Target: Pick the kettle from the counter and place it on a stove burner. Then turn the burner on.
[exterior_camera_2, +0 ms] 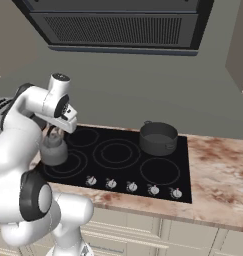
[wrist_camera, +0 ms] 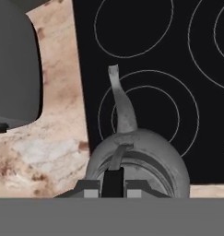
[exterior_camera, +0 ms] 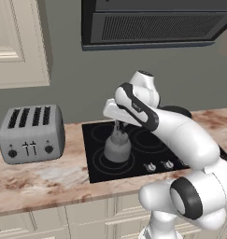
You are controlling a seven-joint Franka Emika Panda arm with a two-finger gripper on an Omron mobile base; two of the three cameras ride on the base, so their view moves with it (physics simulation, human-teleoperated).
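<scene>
The kettle (exterior_camera: 117, 148) sits at centre frame over the ringed front-left stove burner (exterior_camera_2: 72, 164), the claw (wrist_camera: 113, 185) pinching its loop handle from above, presumably to set it down squarely. One pot (exterior_camera_2: 158, 138), one toaster (exterior_camera: 31, 133) on the worktop (exterior_camera: 45, 182), five knobs.

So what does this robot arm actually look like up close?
The arm is made of smooth, rounded, glossy white segments with dark bands and round dark caps at the joints. It ends in a small white hand whose gripper has two short dark fingertips. No loose cables are visible.
</scene>
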